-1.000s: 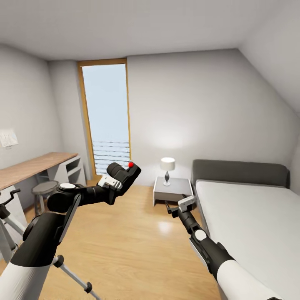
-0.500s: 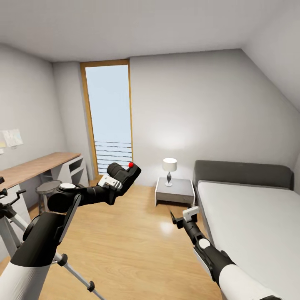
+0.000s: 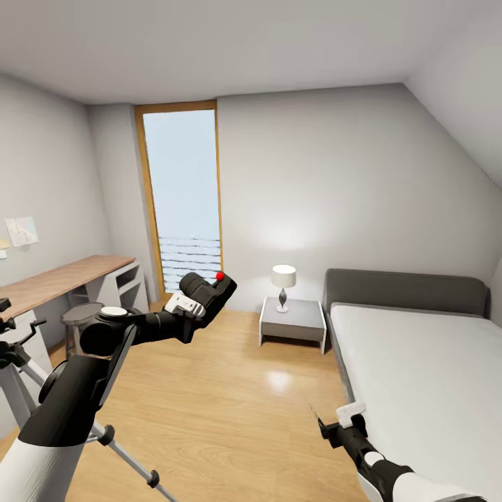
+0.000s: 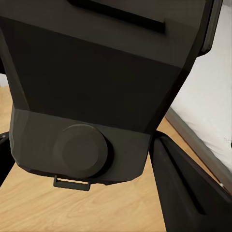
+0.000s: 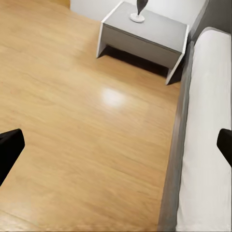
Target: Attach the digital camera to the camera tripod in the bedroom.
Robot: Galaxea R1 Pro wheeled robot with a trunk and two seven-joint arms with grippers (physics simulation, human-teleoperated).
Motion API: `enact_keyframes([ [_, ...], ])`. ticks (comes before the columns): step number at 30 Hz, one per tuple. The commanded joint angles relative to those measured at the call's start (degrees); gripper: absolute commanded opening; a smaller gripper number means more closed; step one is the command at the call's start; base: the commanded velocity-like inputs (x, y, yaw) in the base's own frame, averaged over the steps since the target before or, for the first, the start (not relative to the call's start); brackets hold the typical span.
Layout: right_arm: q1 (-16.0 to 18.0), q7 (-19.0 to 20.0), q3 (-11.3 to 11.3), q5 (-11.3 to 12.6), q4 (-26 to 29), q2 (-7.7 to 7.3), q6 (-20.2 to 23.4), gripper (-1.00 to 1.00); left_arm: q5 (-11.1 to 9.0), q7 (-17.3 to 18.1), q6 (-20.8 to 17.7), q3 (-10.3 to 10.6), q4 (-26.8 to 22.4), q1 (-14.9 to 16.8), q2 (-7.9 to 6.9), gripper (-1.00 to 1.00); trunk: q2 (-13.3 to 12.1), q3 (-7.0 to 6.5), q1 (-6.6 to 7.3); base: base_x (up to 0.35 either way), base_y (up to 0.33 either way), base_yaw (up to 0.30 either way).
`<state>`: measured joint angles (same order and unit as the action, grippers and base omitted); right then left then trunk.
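Two risks face you: the left claw (image 3: 203, 298) grips the digital camera (image 3: 208, 290) high above bare floor (image 3: 230, 390) — a slip drops it. Swinging toward the camera tripod (image 3: 21, 376) could topple it, while your right claw (image 3: 328, 425) hangs wide open, empty.

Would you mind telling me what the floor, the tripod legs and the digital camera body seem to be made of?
The floor looks like light varnished wood: plank grain and a glossy reflection. The camera tripod legs look like silver-grey metal with black joints, smooth and slightly shiny. The digital camera, held in the left gripper, looks like matte black plastic, though the render leaves that open.
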<state>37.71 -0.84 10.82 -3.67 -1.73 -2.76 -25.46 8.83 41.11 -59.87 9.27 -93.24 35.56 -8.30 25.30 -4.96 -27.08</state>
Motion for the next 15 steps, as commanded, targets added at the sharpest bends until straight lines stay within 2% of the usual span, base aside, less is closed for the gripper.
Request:
enact_keyframes([
  [1,0.06,-0.1,0.02,-0.39,-0.58,-0.11,-0.22,1.0,0.52,0.65,-0.13,0.04,-0.03,0.04,-0.02,-1.0,-0.37,-0.16,0.2,0.0,0.0,0.0],
  [6,-0.01,-0.09,-0.01,-0.38,-1.91,-0.45,-0.11,1.0,0.54,0.64,-0.13,0.11,-0.02,0.04,0.1,-1.0,-2.38,-1.06,1.3,0.0,0.0,0.0],
  [15,-1.55,0.13,-0.08,-0.37,-2.2,-0.48,0.12,1.0,0.56,0.64,-0.13,0.55,-0.01,0.04,0.2,-1.0,-2.38,-1.06,1.3,0.0,0.0,0.0],
])
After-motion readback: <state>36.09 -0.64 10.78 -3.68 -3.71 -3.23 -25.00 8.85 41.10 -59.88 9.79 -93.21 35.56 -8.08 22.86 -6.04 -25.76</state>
